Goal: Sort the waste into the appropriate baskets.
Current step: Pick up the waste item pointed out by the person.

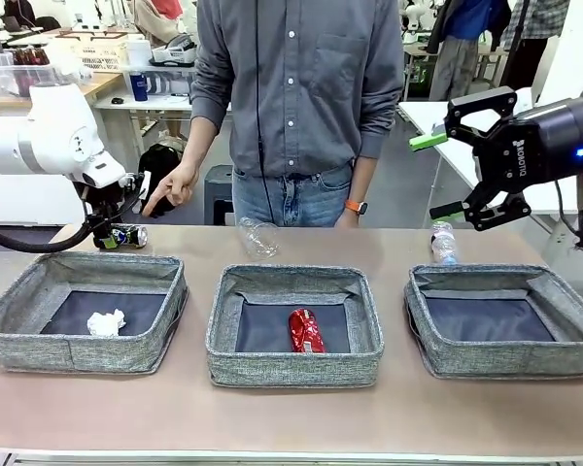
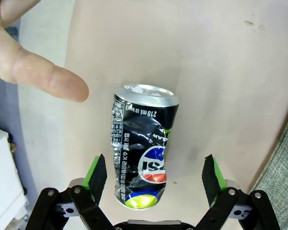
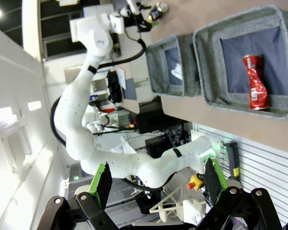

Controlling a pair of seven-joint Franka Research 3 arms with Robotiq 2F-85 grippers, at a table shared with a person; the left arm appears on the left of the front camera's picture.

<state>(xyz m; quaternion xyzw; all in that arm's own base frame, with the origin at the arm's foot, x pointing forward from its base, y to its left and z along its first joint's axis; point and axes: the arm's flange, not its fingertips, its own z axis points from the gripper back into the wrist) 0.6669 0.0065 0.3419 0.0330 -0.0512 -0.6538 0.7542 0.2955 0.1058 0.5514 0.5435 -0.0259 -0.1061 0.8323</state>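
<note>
A dented dark blue-black can (image 2: 141,151) lies on the table between the spread fingers of my left gripper (image 2: 155,175), which is open and not touching it. From the front, this can (image 1: 128,236) sits behind the left basket (image 1: 39,325), and my left gripper (image 1: 110,236) is down at it. A crumpled paper ball (image 1: 106,322) lies in the left basket. The crushed red can (image 1: 306,330) lies in the middle basket (image 1: 223,335). The right basket (image 1: 573,335) holds nothing. A clear cup (image 1: 259,237) and a water bottle (image 1: 444,243) lie on the table behind the baskets. My right gripper (image 1: 435,177) hangs open, high above the bottle.
A person stands at the far side, one hand (image 1: 170,187) pointing down near the dark can; a fingertip (image 2: 53,79) shows close to the can's top. The left basket's wall (image 2: 283,158) lies right beside my left gripper.
</note>
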